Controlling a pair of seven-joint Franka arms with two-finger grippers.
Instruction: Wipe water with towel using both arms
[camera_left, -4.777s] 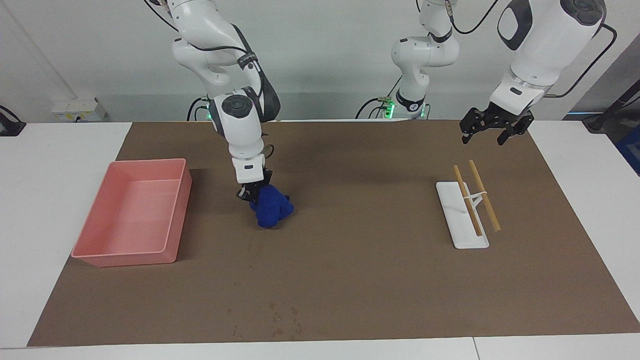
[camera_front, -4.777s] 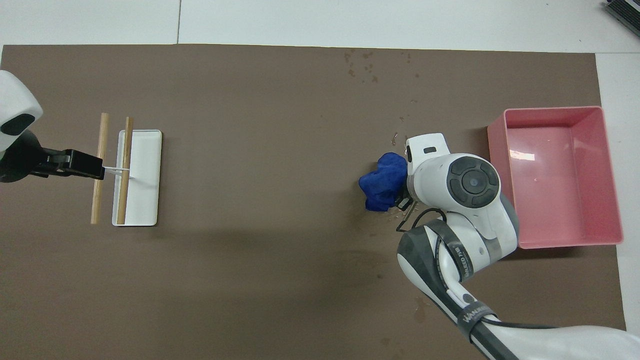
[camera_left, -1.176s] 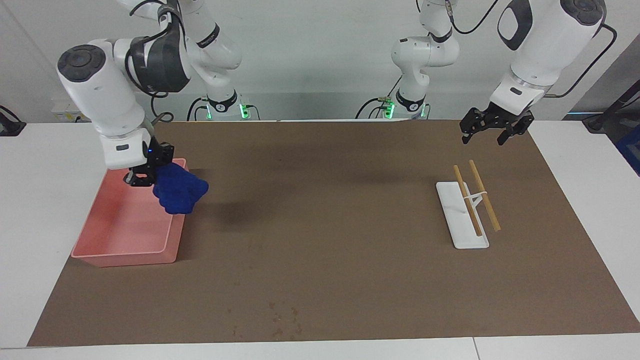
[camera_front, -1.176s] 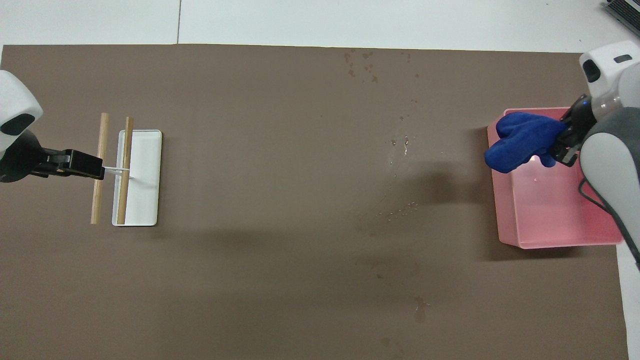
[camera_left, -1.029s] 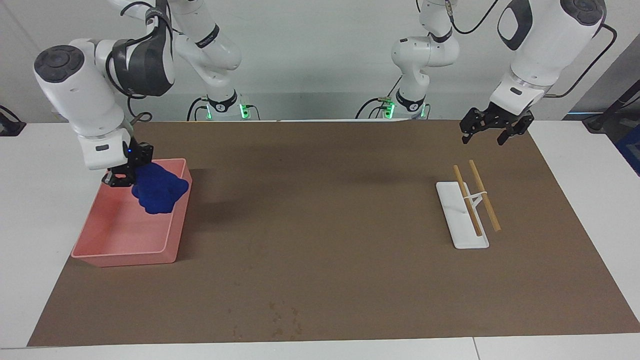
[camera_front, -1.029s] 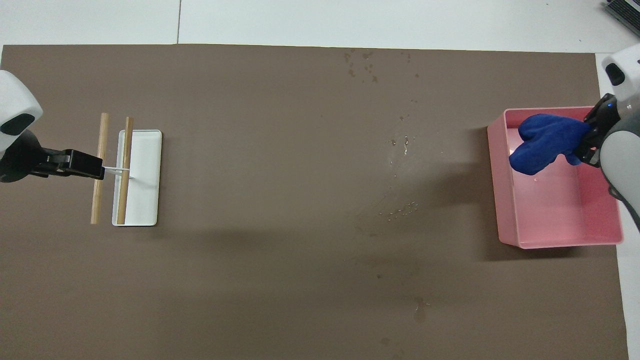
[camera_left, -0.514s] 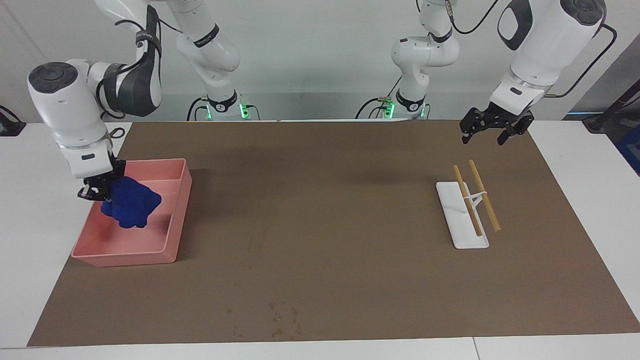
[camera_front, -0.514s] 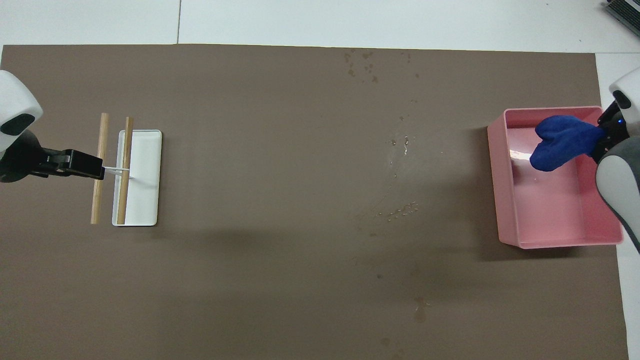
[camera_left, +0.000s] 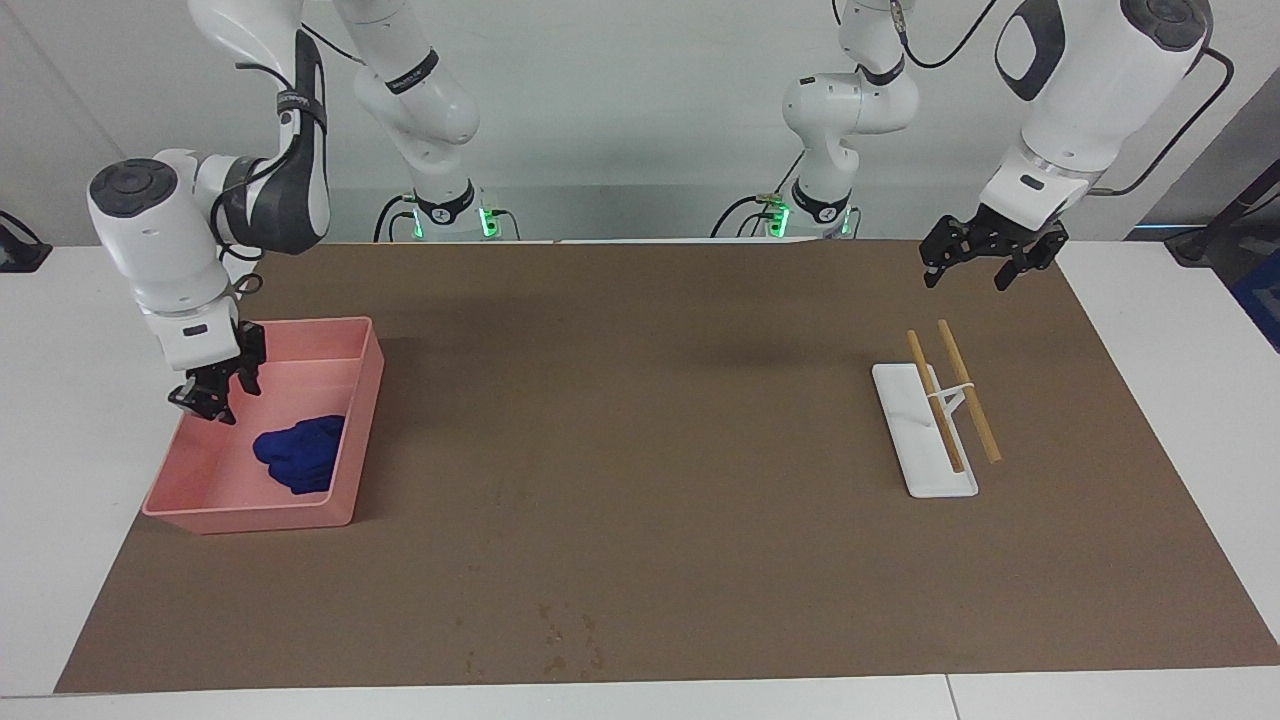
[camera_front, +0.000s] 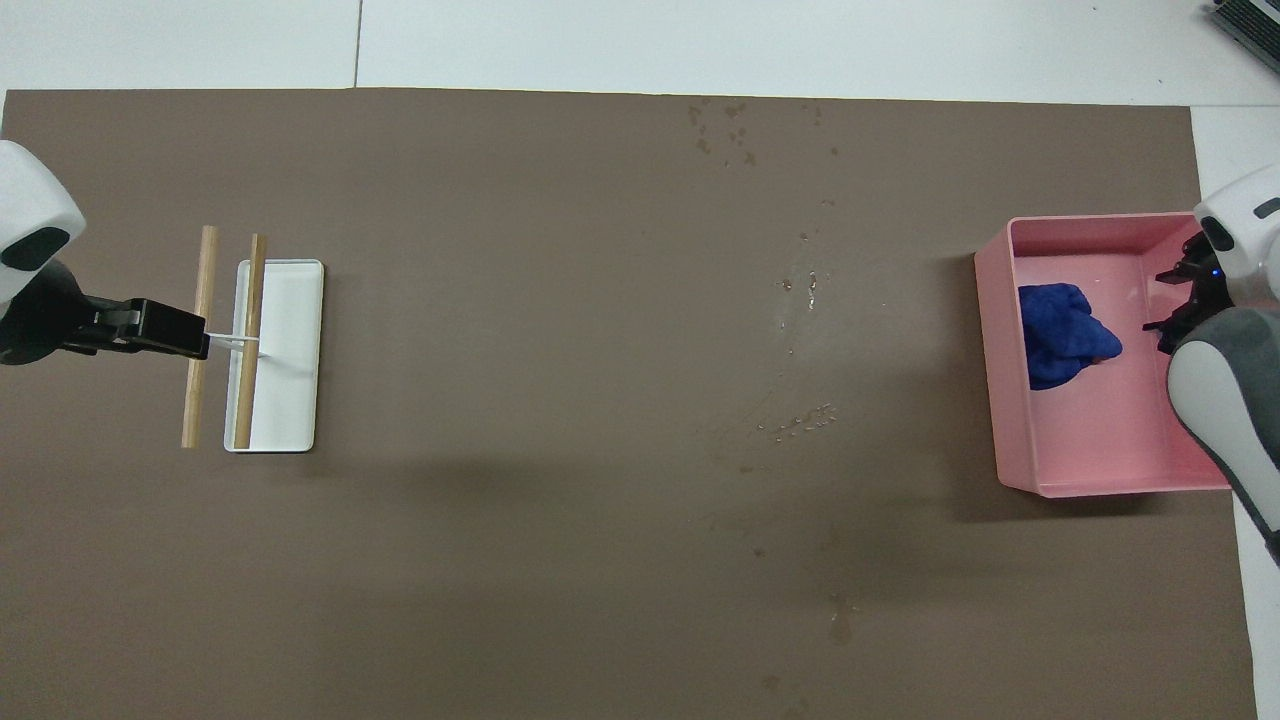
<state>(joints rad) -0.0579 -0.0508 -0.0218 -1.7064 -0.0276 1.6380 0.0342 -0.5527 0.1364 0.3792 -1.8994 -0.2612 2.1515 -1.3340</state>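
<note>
Both jaws open — right gripper (camera_left: 214, 398) over tray (camera_left: 355, 430), towel (camera_left: 298, 453) inside

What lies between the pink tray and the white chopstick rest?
Only brown mat between pink tray and white chopstick rest, with faint water traces nearer the tray; the overhead view shows it.

A robotics lab, plainly: two white Franka arms (camera_left: 250, 190) are bolted at the edge of a white table (camera_left: 100, 300) covered by brown matting (camera_left: 640, 450), with cables trailing to lit green base indicators (camera_left: 485, 222), bare grey walls, and staged props like a pink tray (camera_left: 345, 495).
</note>
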